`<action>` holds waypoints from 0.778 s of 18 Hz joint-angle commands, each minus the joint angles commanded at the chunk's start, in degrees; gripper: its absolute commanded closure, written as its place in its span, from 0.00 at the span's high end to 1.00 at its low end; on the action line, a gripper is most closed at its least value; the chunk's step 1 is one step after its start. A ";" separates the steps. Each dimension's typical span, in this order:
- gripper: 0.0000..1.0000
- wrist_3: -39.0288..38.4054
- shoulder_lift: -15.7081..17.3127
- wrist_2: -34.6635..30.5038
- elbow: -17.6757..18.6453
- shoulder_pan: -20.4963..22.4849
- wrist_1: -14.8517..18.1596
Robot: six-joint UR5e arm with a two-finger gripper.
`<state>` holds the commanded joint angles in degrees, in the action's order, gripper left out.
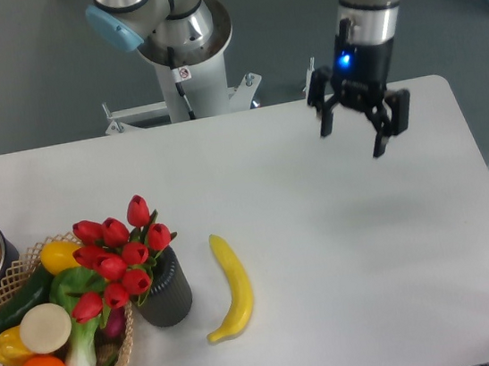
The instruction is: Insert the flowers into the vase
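The flowers are sitting in the vase — the gripper, wide open and empty, is hanging well apart — nothing more needed.

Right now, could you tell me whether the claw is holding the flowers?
No, the claw hangs open and empty over the table's far side, while the flowers stand in the vase.
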<state>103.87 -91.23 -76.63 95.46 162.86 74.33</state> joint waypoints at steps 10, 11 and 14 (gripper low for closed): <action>1.00 8.55 10.10 -11.88 -0.45 1.23 17.07; 1.00 8.55 10.81 -11.88 -0.10 1.32 18.12; 1.00 8.55 11.87 -11.88 0.61 0.97 20.15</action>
<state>112.41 -79.37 -88.51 96.07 163.83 94.48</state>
